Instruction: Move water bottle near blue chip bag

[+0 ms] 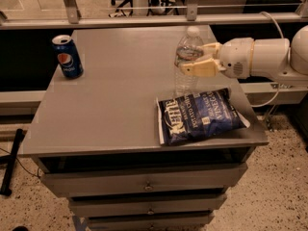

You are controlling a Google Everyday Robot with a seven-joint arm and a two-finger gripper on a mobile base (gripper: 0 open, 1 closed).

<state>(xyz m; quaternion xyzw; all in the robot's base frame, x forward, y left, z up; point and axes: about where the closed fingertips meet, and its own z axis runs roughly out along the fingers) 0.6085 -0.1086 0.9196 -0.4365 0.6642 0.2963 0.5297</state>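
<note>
The water bottle (186,76), clear and ribbed with a white cap, stands upright on the right part of the grey table (110,105). Its base is right behind the blue chip bag (199,115) and close to or touching the bag's far edge. The bag lies flat near the front right corner. My gripper (193,59) reaches in from the right at mid-height of the bottle. Its cream fingers (198,70) sit on either side of the bottle and are shut on it.
A blue Pepsi can (68,57) stands at the table's far left. Drawers (144,182) sit below the tabletop. A metal rail (144,19) runs behind the table. My white arm (262,57) overhangs the right edge.
</note>
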